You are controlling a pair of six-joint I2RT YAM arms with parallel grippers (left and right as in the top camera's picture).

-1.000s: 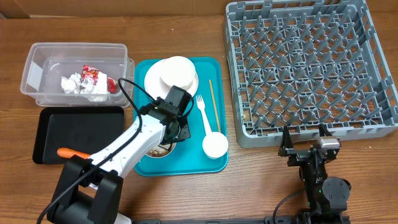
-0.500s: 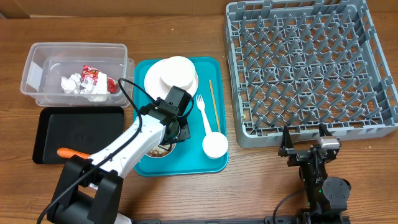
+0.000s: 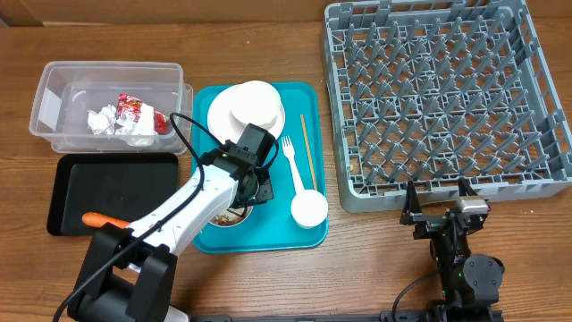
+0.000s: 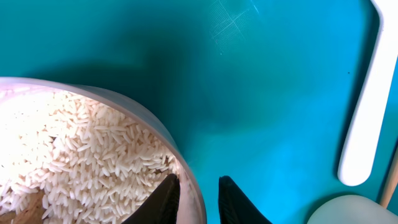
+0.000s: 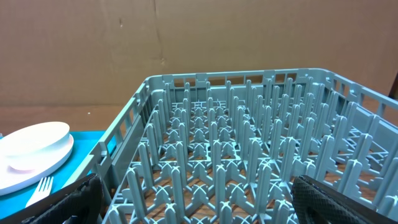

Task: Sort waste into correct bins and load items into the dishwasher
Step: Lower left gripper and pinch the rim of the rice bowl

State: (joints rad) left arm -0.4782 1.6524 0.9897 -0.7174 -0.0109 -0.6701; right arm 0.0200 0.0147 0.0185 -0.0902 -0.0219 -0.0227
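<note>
A white bowl (image 4: 185,167) of beige rice scraps (image 4: 81,155) sits at the near left of the teal tray (image 3: 207,240). My left gripper (image 4: 198,182) straddles the bowl's rim. One finger rests inside against the rim; the other stands outside, with a thin strip of tray showing between it and the rim. In the overhead view that gripper (image 3: 251,190) hangs over the bowl (image 3: 234,216). My right gripper (image 5: 199,208) is wide open and holds nothing. It is held well above the table in front of the grey dish rack (image 3: 447,98).
The tray also holds a plate with a stacked bowl (image 3: 247,109), a fork (image 3: 290,161), chopsticks (image 3: 307,148) and a cup (image 3: 309,208). The clear tub (image 3: 54,98) contains a napkin (image 3: 103,119) and a wrapper (image 3: 134,109). A carrot (image 3: 101,219) lies in the black tray (image 3: 116,183).
</note>
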